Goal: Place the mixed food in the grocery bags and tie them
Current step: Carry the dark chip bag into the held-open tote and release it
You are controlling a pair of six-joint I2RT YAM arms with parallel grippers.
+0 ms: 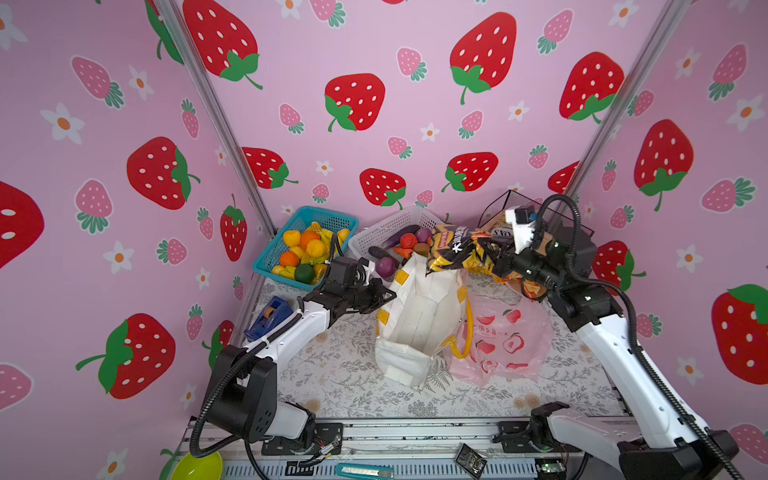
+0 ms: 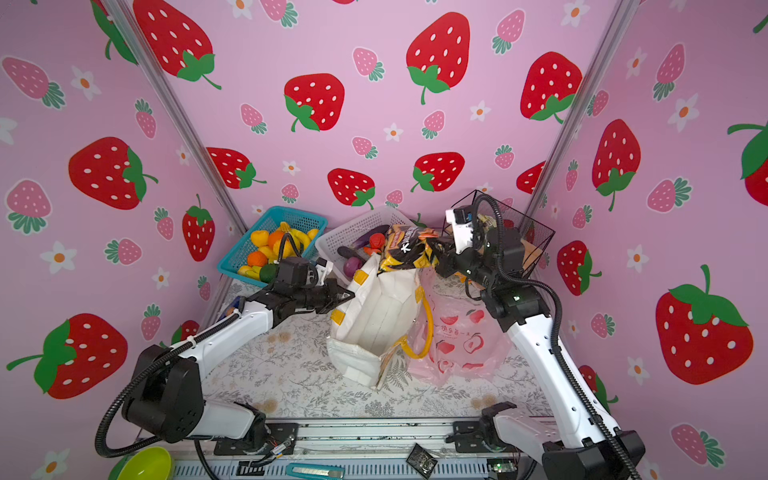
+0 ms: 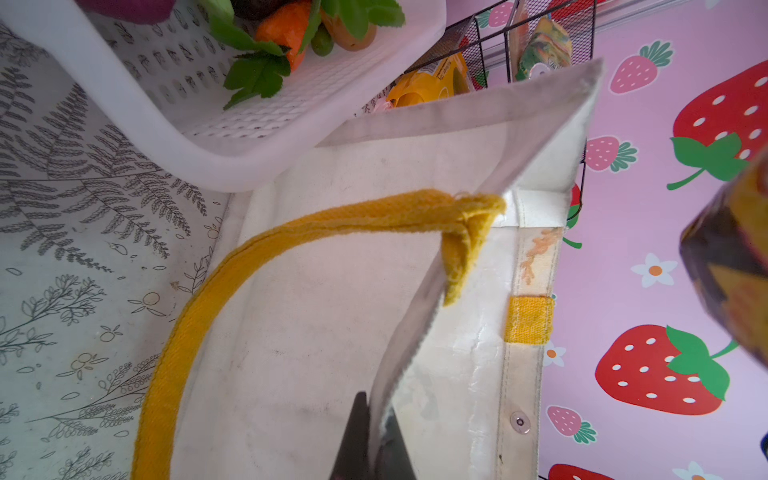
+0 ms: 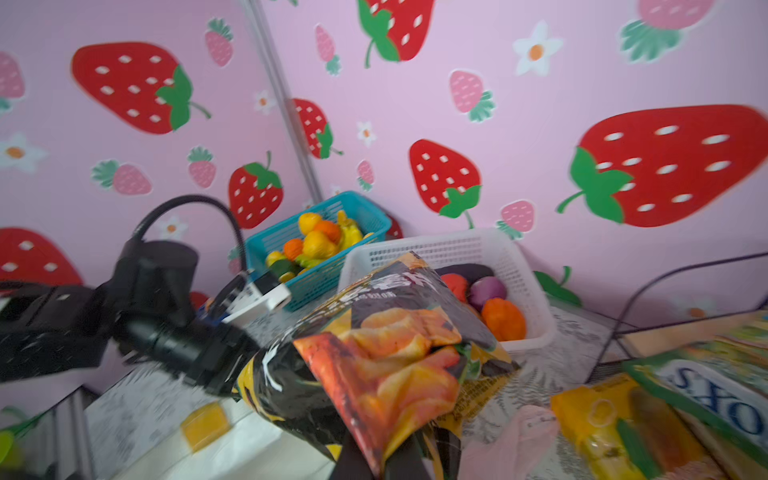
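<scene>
The white tote (image 1: pixel 419 316) (image 2: pixel 374 316) with yellow handles stands open mid-table. My left gripper (image 1: pixel 390 296) (image 2: pixel 349 296) (image 3: pixel 376 415) is shut on its left rim, the fabric pinched between the jaws. My right gripper (image 1: pixel 496 259) (image 2: pixel 440 259) (image 4: pixel 376 461) is shut on a crinkly black, orange and yellow snack packet (image 1: pixel 453 249) (image 2: pixel 409 249) (image 4: pixel 386 353), held in the air over the tote's far rim. The pink plastic bag (image 1: pixel 507 340) (image 2: pixel 461 340) lies flat right of the tote. A tomato (image 1: pixel 408 240), a purple onion (image 1: pixel 386 266) and a carrot (image 3: pixel 286 33) lie in the white basket (image 1: pixel 399 222).
A blue basket (image 1: pixel 266 257) of toy fruit stands at the back left. A black wire basket (image 1: pixel 498 208) with more packets stands at the back right, behind my right arm. A blue tape dispenser (image 1: pixel 268 318) sits by the left wall. A green bowl (image 1: pixel 197 467) and a cutter (image 1: pixel 365 471) lie at the front rail.
</scene>
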